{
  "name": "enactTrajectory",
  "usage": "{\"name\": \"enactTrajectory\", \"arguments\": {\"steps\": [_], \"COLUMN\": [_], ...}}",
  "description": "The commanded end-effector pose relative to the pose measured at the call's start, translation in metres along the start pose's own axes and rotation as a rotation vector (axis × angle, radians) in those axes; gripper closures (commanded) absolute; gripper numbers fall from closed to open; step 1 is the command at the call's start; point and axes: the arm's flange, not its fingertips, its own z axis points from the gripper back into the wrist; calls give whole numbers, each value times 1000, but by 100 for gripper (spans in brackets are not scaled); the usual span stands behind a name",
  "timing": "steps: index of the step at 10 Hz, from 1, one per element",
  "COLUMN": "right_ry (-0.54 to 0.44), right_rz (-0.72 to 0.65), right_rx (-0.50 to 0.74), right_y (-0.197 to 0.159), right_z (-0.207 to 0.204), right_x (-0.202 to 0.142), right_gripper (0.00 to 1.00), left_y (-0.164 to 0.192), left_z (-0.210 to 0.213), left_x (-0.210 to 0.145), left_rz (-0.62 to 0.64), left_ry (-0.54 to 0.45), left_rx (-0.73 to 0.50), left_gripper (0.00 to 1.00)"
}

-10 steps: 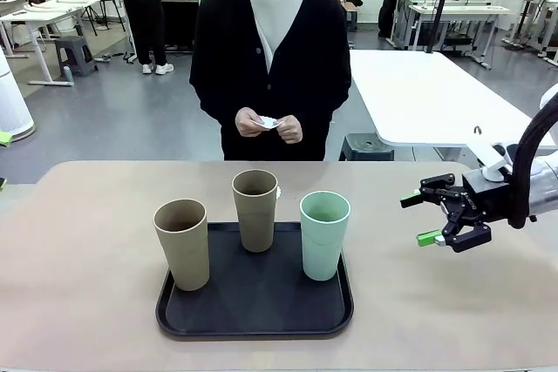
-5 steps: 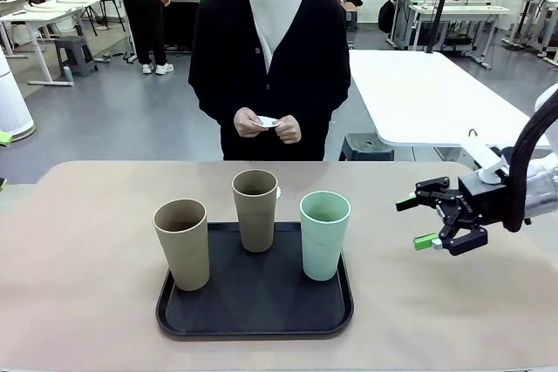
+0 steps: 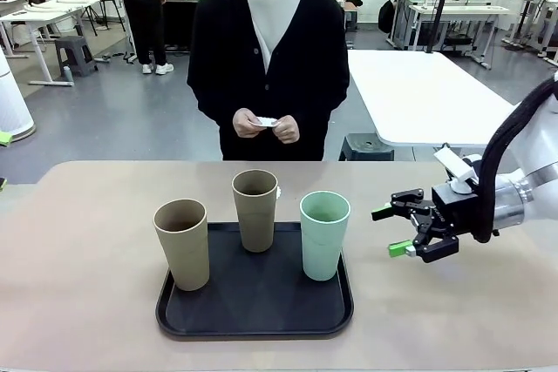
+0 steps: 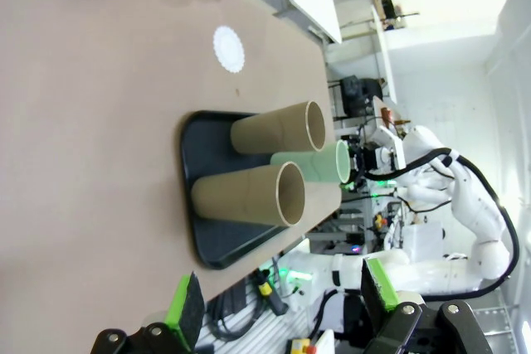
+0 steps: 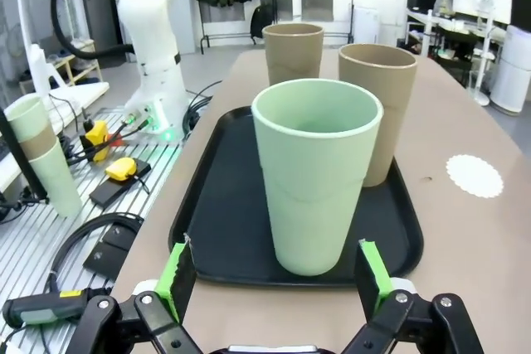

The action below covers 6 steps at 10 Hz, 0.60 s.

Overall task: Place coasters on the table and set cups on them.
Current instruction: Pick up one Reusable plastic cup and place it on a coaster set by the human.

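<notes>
Three cups stand upright on a black tray [image 3: 253, 315] on the table [image 3: 78, 320]: a tan one [image 3: 183, 243] front left, a tan one [image 3: 255, 209] at the back, a mint green one [image 3: 324, 234] on the right. My right gripper [image 3: 389, 231] hovers open just right of the mint cup [image 5: 317, 173], fingers pointing at it and apart from it. One white coaster [image 4: 228, 49] lies on the table behind the tray, also in the right wrist view [image 5: 474, 175]. The person's hands hold another coaster [image 3: 268, 122]. My left gripper [image 4: 282, 300] is open and holds nothing, far from the tray.
A person in a black cardigan [image 3: 270, 58] stands at the far side of the table. A white table [image 3: 427, 93] stands behind on the right. Bare tabletop lies on both sides of the tray and in front of the person.
My right gripper has moved left toward the mint green cup, still open. The cups and the person's hands have stayed where they were.
</notes>
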Motion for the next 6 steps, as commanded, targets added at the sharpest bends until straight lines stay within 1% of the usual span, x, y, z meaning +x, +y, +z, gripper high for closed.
{"name": "enactTrajectory", "arguments": {"steps": [1, 2, 6], "right_ry": [-28, -32, 7], "right_rz": [23, 17, 26], "right_rx": [-27, -15, 8], "right_y": [-15, -16, -28], "right_z": [-12, -16, -44], "right_x": [-8, -11, -19], "right_gripper": [0, 0, 0], "left_y": [1, 1, 1], "left_z": [1, 1, 1], "left_x": [-1, -1, -1], "left_rz": [0, 0, 0], "left_ry": [-3, -3, -3], "left_rx": [-7, -7, -7], "left_gripper": [0, 0, 0]}}
